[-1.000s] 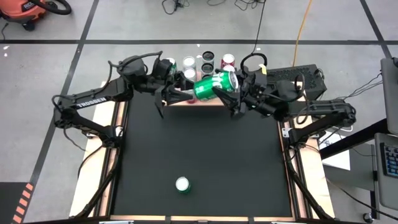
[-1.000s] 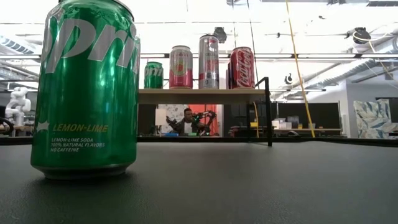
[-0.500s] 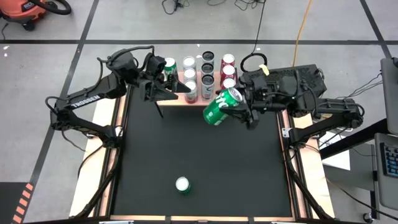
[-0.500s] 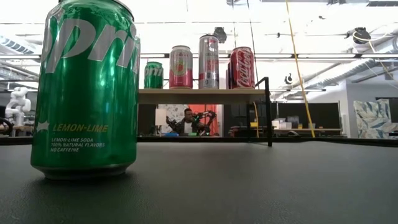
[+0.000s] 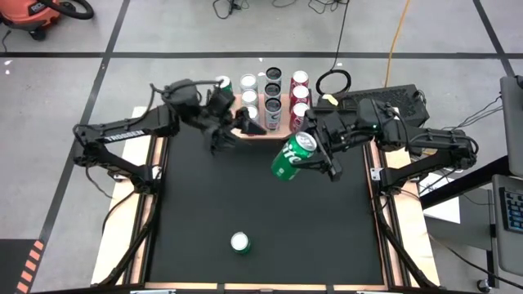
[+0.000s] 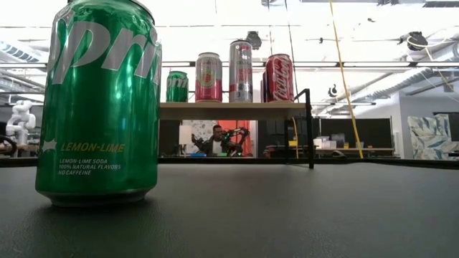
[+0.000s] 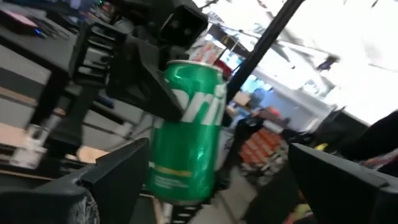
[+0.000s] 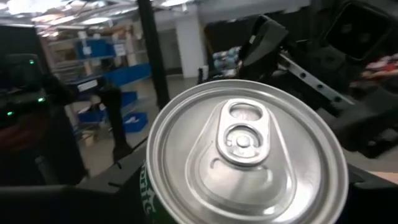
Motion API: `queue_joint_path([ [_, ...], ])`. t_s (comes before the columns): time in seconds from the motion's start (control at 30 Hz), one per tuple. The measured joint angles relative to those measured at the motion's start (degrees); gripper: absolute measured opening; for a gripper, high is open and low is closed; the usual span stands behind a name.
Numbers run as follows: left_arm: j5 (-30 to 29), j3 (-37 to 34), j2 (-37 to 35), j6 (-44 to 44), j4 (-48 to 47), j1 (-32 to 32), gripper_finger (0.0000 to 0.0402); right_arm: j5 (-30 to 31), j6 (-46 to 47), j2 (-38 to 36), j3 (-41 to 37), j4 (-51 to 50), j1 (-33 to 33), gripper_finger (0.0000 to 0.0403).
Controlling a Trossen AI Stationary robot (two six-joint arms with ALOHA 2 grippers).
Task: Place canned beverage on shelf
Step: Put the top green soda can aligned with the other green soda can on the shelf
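Observation:
My right gripper (image 5: 313, 153) is shut on a green soda can (image 5: 288, 157), held in the air over the far part of the black table (image 5: 261, 204). The same can (image 7: 186, 137) shows in the left wrist view, and its silver top (image 8: 245, 155) fills the right wrist view. My left gripper (image 5: 235, 131) stands open just left of that can, with nothing between its fingers. The wooden shelf (image 5: 274, 132) at the table's far edge carries several upright cans (image 6: 239, 72). Another green can (image 5: 239, 242) stands on its base near the table's front edge. My right gripper pinches the green can by its side wall just below the top rim (image 7: 186, 87), one finger on either side. The fingers come roughly level from the table's right. The can is lifted clear and tilted, its top toward the gripper and its base toward the table's left.
The shelf's thin black legs (image 6: 310, 129) stand on the table's far part. The near green can (image 6: 100, 100) looms right in front of the low camera. Wooden rails (image 5: 135, 237) run along the table's sides. Cables and a person (image 6: 215, 140) lie beyond the table.
My right gripper has carried the green can from beside the shelf's front edge toward the table's near edge, turning it from lying nearly level to a steeper tilt. My left gripper pulled back toward the left, then came back toward the can, staying open.

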Motion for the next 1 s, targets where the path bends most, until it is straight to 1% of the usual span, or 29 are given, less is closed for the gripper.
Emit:
queue_joint_path([
  [0.1, -3.0, 0.0, 1.7, 6.1, 0.6, -2.3, 0.0386, -2.9, 0.0, 0.1, 0.0, -0.6, -0.6, 0.0276],
  [0.17, -3.5, 0.0, 2.6, 7.8, 0.7, -3.7, 0.0386, -5.1, 0.0, 0.1, 0.0, -1.2, -1.0, 0.0276],
  [0.23, -3.5, 0.0, 3.8, 7.3, 0.9, -4.9, 0.0386, -7.8, -0.2, 0.0, 0.0, -2.6, -1.5, 0.0276],
  [0.37, -3.5, 0.0, 6.8, 3.1, 0.6, -6.8, 0.0386, -12.1, -0.4, 0.5, 0.0, -3.4, -2.3, 0.0276],
  [0.53, -4.5, 0.0, 10.8, 2.4, 2.4, -9.0, 0.0386, -16.2, -1.9, 1.3, 0.0, -3.4, -2.8, 0.0276],
  [0.73, -6.1, 0.0, 14.6, 2.4, 9.4, -10.5, 0.0386, -19.4, -4.6, 2.2, 0.0, -4.0, -2.8, 0.0277],
  [0.87, -6.3, 0.0, 16.4, 2.4, 12.4, -10.7, 0.0386, -20.1, -6.2, 3.0, 0.0, -3.8, -2.8, 0.0277],
  [1.0, -5.9, 0.0, 17.4, 2.4, 12.6, -10.8, 0.0386, -20.4, -6.6, 4.0, 0.0, -3.9, -2.8, 0.0277],
])
